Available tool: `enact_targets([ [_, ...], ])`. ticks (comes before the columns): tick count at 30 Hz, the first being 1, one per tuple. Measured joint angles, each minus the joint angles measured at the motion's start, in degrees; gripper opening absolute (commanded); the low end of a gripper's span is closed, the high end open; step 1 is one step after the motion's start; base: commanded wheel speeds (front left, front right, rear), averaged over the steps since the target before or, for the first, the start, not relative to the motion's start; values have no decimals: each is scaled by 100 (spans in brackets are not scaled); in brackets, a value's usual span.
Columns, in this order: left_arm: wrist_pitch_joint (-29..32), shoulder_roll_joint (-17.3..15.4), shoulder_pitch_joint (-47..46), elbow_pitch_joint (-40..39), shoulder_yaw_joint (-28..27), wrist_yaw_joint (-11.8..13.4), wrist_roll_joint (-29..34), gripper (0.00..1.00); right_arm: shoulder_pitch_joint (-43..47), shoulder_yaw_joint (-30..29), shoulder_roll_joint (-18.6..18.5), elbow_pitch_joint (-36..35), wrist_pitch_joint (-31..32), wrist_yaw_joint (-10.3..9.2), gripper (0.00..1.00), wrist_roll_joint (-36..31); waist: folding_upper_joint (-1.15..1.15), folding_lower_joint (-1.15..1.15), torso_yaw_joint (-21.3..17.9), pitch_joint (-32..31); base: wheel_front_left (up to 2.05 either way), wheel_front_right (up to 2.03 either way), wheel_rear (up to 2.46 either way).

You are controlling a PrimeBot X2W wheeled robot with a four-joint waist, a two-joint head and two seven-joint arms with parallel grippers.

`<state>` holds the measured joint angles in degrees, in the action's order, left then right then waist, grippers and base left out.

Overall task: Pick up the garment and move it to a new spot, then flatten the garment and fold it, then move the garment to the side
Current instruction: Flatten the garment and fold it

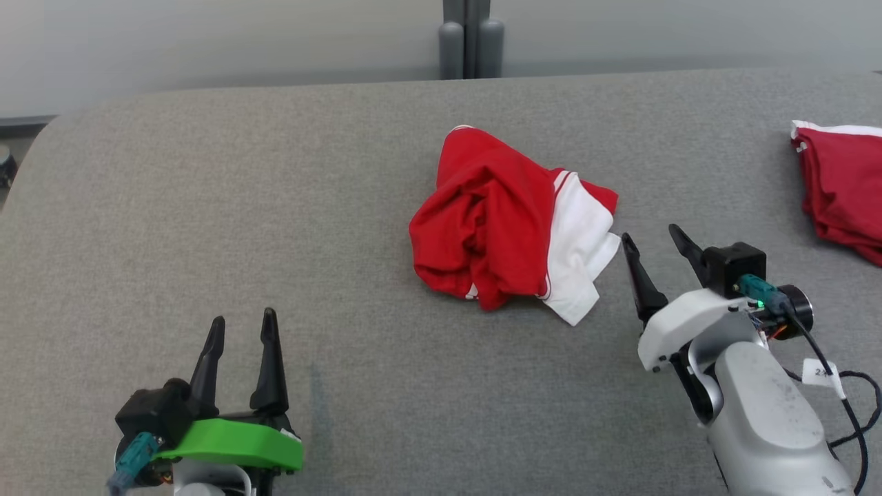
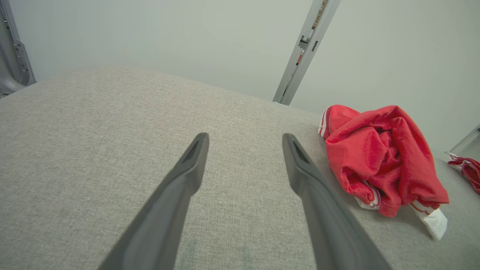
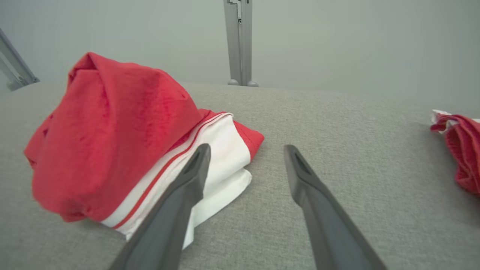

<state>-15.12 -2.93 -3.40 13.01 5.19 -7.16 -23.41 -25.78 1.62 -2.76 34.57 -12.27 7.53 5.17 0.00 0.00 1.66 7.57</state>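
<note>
A crumpled red and white garment (image 1: 506, 224) lies bunched in a heap near the middle of the grey table (image 1: 207, 207). It shows at the right of the left wrist view as the garment (image 2: 382, 161), and at the left of the right wrist view as the garment (image 3: 112, 138). My right gripper (image 1: 651, 238) stands open just to the right of the heap's white edge, holding nothing. Its left finger (image 3: 187, 187) overlaps the white cloth in its own view. My left gripper (image 1: 241, 320) is open near the table's front left, well away from the heap, over bare fabric (image 2: 245, 138).
A second red garment with white trim (image 1: 844, 186) lies at the table's right edge, also seen as a red bundle (image 3: 463, 153). A grey post (image 1: 470, 38) stands behind the table's far edge against a pale wall. The table's left corner is rounded.
</note>
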Motion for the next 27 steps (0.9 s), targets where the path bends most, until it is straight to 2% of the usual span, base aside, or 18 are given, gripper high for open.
enact_targets([
  [10, 1, 7, -176, 53, 130, -14, -187, 100, -894, -517, -1, 1610, 220, 0, 100, -727, 0, 0, 427, 392, 0, 0, 0],
  [15, 0, 8, -186, 94, 144, -14, -213, 100, -1168, -543, 1, 2187, 151, 0, 98, -694, 0, 0, 574, 547, 0, 0, 0],
  [16, 0, 8, -191, 96, 142, -14, -222, 100, -1233, -549, -3, 2287, 123, 0, 80, -649, 0, 0, 592, 571, 0, 0, 0],
  [17, 0, 8, -192, 98, 142, -14, -225, 100, -1289, -520, -8, 2370, 85, 0, 41, -572, 0, 0, 602, 592, 0, 0, 0],
  [18, 0, 8, -192, 101, 142, -13, -225, 100, -1332, -476, -8, 2427, 47, 0, 26, -495, 0, 0, 604, 602, 0, 0, 0],
  [19, 0, 8, -193, 102, 137, -12, -225, 100, -1376, -419, -7, 2487, -5, 0, 0, -416, 0, 0, 595, 606, 0, 0, 0],
  [24, 0, 8, -193, 96, 101, 9, -220, 100, -1455, -298, 9, 2544, -191, 0, 0, -215, 0, 0, 475, 555, 0, 0, 0],
  [27, 0, 8, -184, 97, 55, 13, -181, 100, -1508, -321, -3, 2299, -249, 0, 0, 25, 0, 0, 349, 498, 0, 0, 0],
])
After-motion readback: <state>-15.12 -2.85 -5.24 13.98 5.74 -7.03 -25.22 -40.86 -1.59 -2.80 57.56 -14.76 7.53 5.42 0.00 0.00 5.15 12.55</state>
